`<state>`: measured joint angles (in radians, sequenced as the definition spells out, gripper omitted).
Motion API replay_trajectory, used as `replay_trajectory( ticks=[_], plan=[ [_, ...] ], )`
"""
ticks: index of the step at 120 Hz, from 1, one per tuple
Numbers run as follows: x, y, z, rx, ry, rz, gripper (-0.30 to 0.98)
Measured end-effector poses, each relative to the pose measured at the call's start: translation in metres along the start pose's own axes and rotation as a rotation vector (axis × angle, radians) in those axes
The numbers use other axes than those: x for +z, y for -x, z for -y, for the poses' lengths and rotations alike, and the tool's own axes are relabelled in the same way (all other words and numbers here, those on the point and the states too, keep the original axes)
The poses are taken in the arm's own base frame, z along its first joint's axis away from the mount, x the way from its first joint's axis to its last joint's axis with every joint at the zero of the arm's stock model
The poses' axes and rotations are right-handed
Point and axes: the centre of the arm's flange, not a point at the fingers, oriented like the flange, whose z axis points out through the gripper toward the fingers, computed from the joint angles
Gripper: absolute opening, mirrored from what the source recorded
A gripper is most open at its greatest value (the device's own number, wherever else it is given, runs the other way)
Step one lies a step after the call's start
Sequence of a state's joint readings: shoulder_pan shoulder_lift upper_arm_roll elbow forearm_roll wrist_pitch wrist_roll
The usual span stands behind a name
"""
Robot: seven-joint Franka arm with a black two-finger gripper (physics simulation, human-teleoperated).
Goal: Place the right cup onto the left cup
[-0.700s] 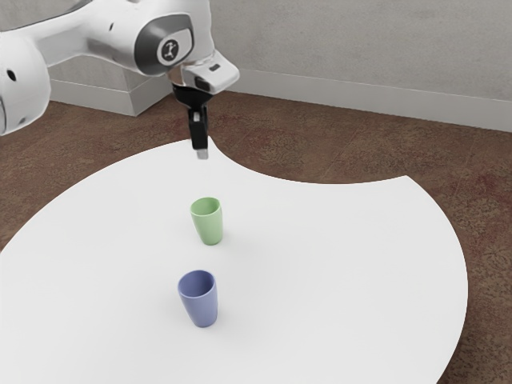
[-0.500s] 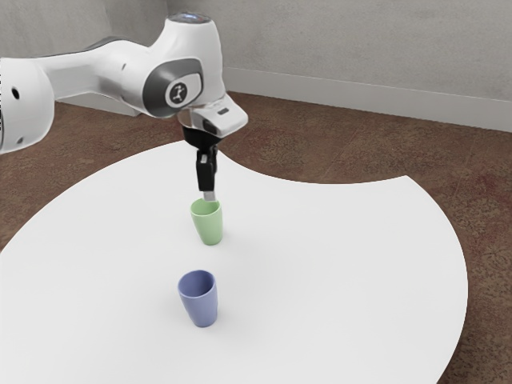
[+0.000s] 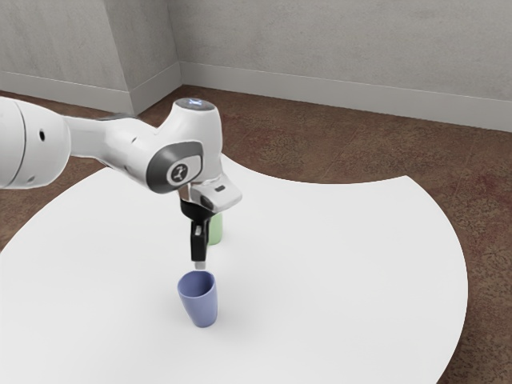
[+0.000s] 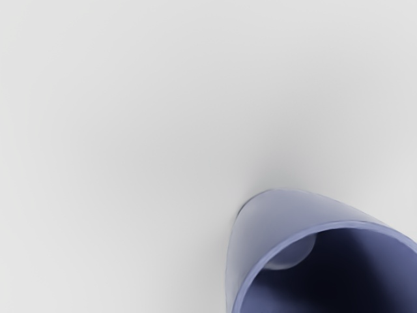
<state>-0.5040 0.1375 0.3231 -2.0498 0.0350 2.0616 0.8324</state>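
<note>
"Arm (image 3: 104, 138) and gripper (image 3: 200, 265) now sit lower in the exterior view than in the earlier frame, near the blue cup (image 3: 198, 306) instead of the green cup (image 3: 215, 230). Both cups keep their places on the white table (image 3: 344, 264); the green one is now partly hidden behind the gripper."

"Why does the gripper point downward?"

"Probably to meet the blue cup from above, at its rim. I take the blue cup for the right one, the one to be lifted, and the green for the left one, meant to receive it."

"And why are the cups upright?"

"Each narrows toward its base. With the green cup's mouth upward, the blue cup could be lowered base first into it, so it should be kept level when carried."

"Where exactly is the blue cup from the gripper?"

"Just below the tip, which appears close to the rim's far side in the exterior view. I cannot tell whether they touch. The wrist view looks into its dark, open mouth, set off-centre, so a small sideways correction may be needed before gripping."

"Is the gripper wide or narrow?"

"I cannot tell; it is seen edge-on. The blue cup rests on the table, not lifted."
</note>
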Motion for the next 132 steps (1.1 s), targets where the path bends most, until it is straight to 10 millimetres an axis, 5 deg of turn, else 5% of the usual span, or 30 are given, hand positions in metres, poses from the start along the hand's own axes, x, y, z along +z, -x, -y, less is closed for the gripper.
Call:
replay_trajectory(
  ticks=[32,56,76,132],
  plan=[
    [0.039,0.014,-0.01,-0.033,0.034,0.029,0.68],
    [0.042,0.007,-0.012,-0.038,0.003,0.015,0.21],
    [0.051,0.009,-0.017,-0.057,0.002,0.014,0.01],
    [0.018,0.013,-0.017,-0.095,-0.072,-0.031,-0.09]
  ],
)
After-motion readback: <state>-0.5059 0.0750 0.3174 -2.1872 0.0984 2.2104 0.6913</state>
